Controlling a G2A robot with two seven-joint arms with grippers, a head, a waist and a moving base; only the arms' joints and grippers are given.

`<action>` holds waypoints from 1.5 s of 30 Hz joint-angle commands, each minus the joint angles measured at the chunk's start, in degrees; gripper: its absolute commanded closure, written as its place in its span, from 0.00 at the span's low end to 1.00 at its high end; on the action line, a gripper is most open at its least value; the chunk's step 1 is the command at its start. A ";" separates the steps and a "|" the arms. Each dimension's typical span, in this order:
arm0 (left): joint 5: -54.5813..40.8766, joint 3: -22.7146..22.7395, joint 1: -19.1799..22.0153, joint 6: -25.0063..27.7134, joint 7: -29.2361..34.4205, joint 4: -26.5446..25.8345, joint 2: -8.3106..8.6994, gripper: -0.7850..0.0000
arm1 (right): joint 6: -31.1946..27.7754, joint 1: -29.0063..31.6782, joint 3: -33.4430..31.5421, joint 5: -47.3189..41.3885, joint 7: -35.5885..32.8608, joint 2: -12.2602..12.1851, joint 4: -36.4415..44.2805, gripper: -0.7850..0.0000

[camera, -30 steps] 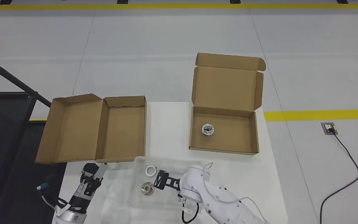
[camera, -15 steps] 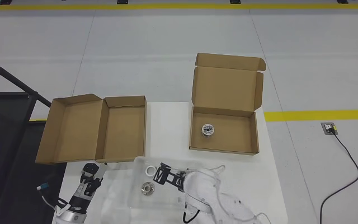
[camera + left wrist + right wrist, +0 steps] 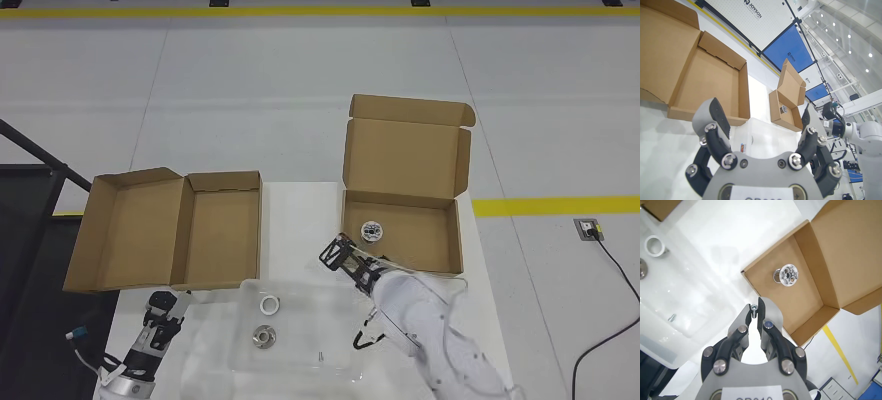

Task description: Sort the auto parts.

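My right gripper [image 3: 754, 311] [image 3: 333, 252] is shut on a small silver bolt [image 3: 754, 309], held above the white table just outside the near left corner of the right cardboard box [image 3: 437, 268] [image 3: 810, 298]. A round silver hub part [image 3: 372, 232] [image 3: 787, 275] lies in that box. The clear plastic tray [image 3: 300, 370] [image 3: 662, 351] holds a white ring [image 3: 269, 303] [image 3: 654, 246], a grey metal disc [image 3: 263, 337] [image 3: 641, 271] and a second small bolt [image 3: 320, 354] [image 3: 672, 317]. My left gripper [image 3: 761, 117] [image 3: 162, 305] stands open at the table's near left, with nothing between its fingers.
The left cardboard box [image 3: 222, 230] [image 3: 715, 79] lies open with nothing in it, its lid [image 3: 125, 235] flat to the left. The right box's lid [image 3: 405, 150] stands upright behind it. White table [image 3: 300, 230] shows between the two boxes.
My right gripper has risen out of the clear tray with the bolt and travelled right and away, toward the right box. The left arm has not moved.
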State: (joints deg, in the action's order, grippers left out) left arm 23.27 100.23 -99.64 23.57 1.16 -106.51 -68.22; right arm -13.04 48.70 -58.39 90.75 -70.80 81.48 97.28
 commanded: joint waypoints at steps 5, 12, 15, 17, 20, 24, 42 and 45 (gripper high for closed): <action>0.00 0.00 0.00 0.00 0.00 0.00 0.00 0.00 | 2.56 -9.50 -2.48 -1.69 1.78 0.82 -16.28 1.00; 0.00 0.00 0.00 0.00 0.00 0.00 0.00 0.00 | 3.46 -16.59 -3.91 -4.85 7.64 1.59 -32.20 1.00; 0.00 0.00 0.00 0.00 0.00 0.00 0.00 0.00 | 3.98 -17.95 -4.78 -6.35 12.19 1.73 -38.16 1.00; 0.00 0.00 0.00 0.00 0.00 0.00 0.00 0.00 | 3.74 -19.16 -5.39 -7.15 14.92 1.76 -42.30 1.00; 0.00 0.00 0.00 0.00 0.00 0.00 0.00 0.00 | 3.88 -20.58 -5.39 -7.93 18.27 2.00 -47.26 1.00; 0.00 0.00 0.00 0.00 0.00 0.00 0.00 0.00 | 4.06 -21.79 -5.07 -8.21 20.55 2.27 -51.08 1.00; 0.00 0.00 0.00 0.00 0.00 0.00 0.00 0.00 | 4.37 -20.87 -6.05 -8.21 24.30 1.75 -51.13 0.21; 0.00 0.00 0.00 0.00 0.00 0.00 0.00 0.00 | 5.61 -17.05 -7.05 -6.26 22.49 0.97 -41.80 0.24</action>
State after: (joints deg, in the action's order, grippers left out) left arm 23.27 100.23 -99.64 23.57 1.16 -106.51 -68.22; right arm -7.85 30.00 -65.01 83.69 -47.54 82.75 51.15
